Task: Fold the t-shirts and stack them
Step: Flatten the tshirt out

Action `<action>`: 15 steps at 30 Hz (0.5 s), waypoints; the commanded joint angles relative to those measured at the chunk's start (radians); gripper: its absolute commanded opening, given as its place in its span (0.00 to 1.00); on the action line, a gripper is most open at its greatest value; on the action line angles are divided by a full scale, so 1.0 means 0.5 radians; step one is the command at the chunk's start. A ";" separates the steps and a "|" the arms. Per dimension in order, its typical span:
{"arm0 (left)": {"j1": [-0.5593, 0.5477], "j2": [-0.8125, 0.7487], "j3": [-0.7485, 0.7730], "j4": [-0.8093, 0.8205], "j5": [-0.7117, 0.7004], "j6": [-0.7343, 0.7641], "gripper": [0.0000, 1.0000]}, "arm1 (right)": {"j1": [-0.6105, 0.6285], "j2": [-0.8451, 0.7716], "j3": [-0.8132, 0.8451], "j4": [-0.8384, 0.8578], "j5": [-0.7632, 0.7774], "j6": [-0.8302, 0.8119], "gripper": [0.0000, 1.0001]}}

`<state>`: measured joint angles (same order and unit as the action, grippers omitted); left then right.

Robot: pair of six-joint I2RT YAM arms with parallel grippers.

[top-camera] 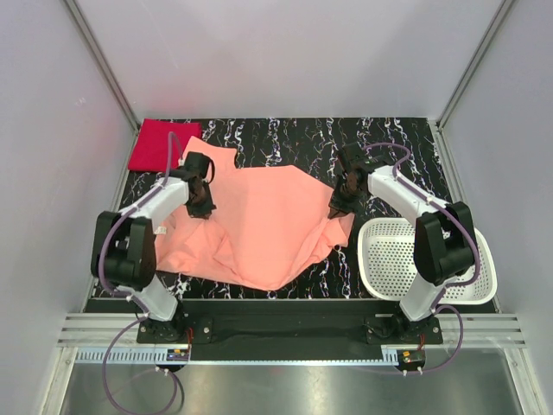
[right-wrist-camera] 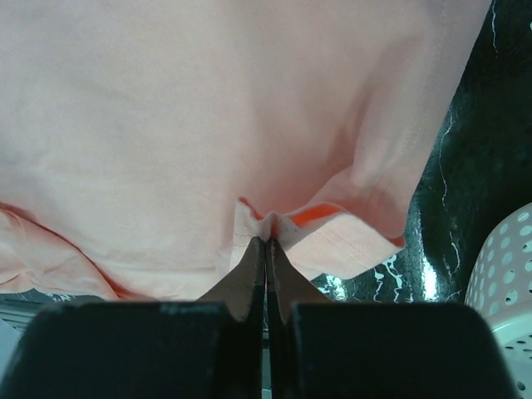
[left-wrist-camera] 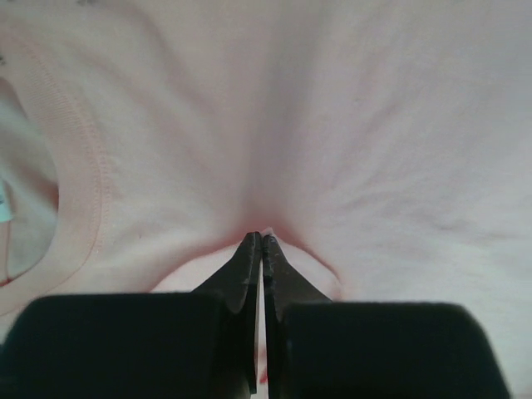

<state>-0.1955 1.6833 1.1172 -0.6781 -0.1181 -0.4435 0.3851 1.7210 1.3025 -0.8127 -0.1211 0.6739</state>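
Note:
The salmon-pink t-shirt (top-camera: 259, 225) lies rumpled across the middle of the black marbled table, partly lifted between the two arms. My left gripper (top-camera: 204, 207) is shut on its left part, near the ribbed collar (left-wrist-camera: 91, 191), pinching a fold of cloth (left-wrist-camera: 262, 224). My right gripper (top-camera: 339, 207) is shut on the shirt's right edge, where a stitched hem (right-wrist-camera: 332, 245) bunches at the fingertips. The crimson red t-shirt (top-camera: 162, 144) lies folded as a neat rectangle at the table's far left corner.
A white perforated basket (top-camera: 428, 259) stands at the near right, beside the right arm, and shows in the right wrist view (right-wrist-camera: 507, 283). Bare marbled table (top-camera: 285, 134) runs along the back. Grey walls close in both sides.

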 commanded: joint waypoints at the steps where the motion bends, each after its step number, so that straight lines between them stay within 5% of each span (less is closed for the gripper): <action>1: -0.029 -0.301 0.076 -0.043 -0.101 -0.070 0.00 | -0.019 0.034 0.143 -0.071 0.052 -0.029 0.00; 9: -0.032 -0.731 0.281 -0.165 -0.218 -0.211 0.00 | -0.104 0.061 0.484 -0.145 0.122 0.045 0.00; 15: -0.032 -1.104 0.756 -0.086 -0.442 -0.239 0.00 | -0.270 -0.052 0.855 -0.010 0.291 0.128 0.00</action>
<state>-0.2111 1.2552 1.3655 -0.7898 -0.2379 -0.5449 0.2920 1.7550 1.6337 -0.8707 -0.0620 0.7025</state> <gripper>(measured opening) 0.012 0.011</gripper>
